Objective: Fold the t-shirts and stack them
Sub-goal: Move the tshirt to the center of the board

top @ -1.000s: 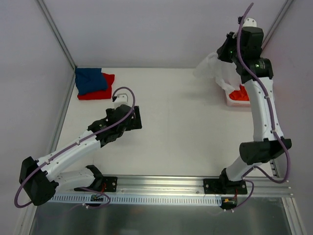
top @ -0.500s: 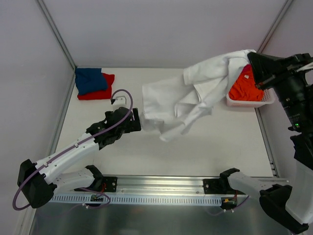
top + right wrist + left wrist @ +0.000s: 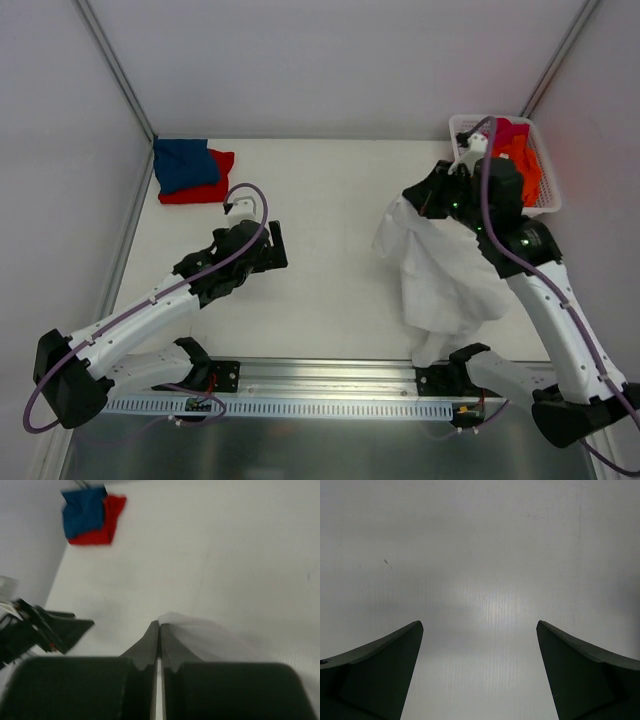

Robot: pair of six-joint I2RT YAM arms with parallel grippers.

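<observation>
Right gripper pinches white t-shirt by upper edge; cloth drapes long toward near side. Left gripper spread, holding nothing, well apart to shirt's left.

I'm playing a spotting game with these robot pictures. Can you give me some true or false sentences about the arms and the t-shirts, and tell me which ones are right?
1. The right gripper is pinched shut on the white t-shirt. True.
2. The left gripper is holding the blue t-shirt. False: it is open and empty, with only bare table under it.
3. The blue t-shirt lies on top of the red t-shirt in the far left corner. True.
4. The basket has nothing in it. False: there is orange cloth bunched inside it.
5. The white t-shirt is folded flat on the table. False: it hangs crumpled from the right gripper.
</observation>
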